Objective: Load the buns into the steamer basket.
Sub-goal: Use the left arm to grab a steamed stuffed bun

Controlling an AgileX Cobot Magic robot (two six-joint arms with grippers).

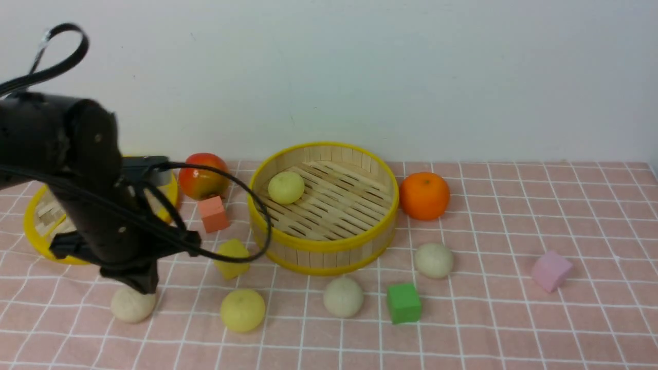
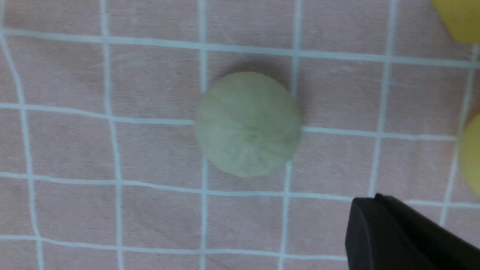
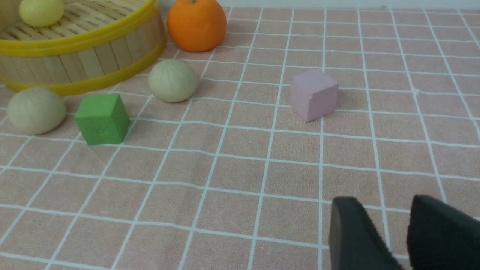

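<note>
Checking edges first: the counter (image 1: 514,334) is bounded by a wall at its far edge. The widest open cloth is seen along the near edge and toward the right edge, around the pink block (image 1: 551,270).

The steamer basket (image 1: 323,246) is set mid-counter toward the far edge, open side up, slatted walls upright, rims yellow. It is flanked by the orange (image 1: 424,196) on its right and by the apple (image 1: 205,176), salmon block (image 1: 213,214) and yellow block (image 1: 232,258) on its left.

One pale yellow bun (image 1: 286,187) is seated on the basket floor. Four buns are spread on the cloth toward the near edge:
- the leftmost off-white bun (image 1: 131,307)
- a second pale yellow bun (image 1: 242,310)
- a middle off-white bun (image 1: 343,297)
- a right off-white bun (image 1: 434,260), past the green cube (image 1: 404,303)

All are round and matte, with no long axis. Pleats on the leftmost are gathered to a knot facing up.

The left claw (image 1: 140,283) is hung just over that bun, jaws closed, nothing gripped; contact cannot be told. The right claw (image 3: 393,225) is held low over bare cloth on the pink block's near side, fingers parted, nothing between them.
</note>
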